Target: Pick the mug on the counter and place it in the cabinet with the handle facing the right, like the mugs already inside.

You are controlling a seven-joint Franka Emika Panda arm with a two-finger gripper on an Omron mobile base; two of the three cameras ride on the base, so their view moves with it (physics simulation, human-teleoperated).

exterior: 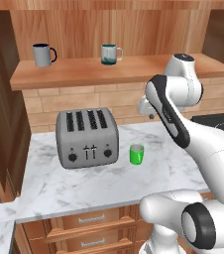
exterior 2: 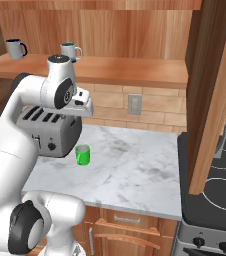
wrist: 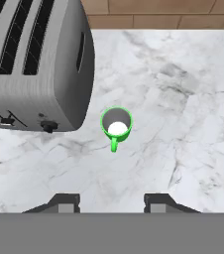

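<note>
Now, in the left base view, the mug (exterior: 137, 154) stands upright on the table (exterior: 99, 186), just right of the toaster (exterior: 87, 137), while a grey mug (exterior: 43, 54) and a white-and-teal mug (exterior: 109, 53) sit well apart on the cabinet (exterior: 119, 69) above. From the right base view, the mug (exterior 2: 82, 154) stands near the toaster (exterior 2: 50, 130), with the arm's hand high above it. Down the hand view, the pincer (wrist: 112, 203) hangs apart over the table (wrist: 183, 124), jaws parted and holding nothing; the mug (wrist: 116, 124) lies beyond its tips, just beside the toaster (wrist: 34, 64), its handle (wrist: 114, 145) pointing toward the pincer.
</note>
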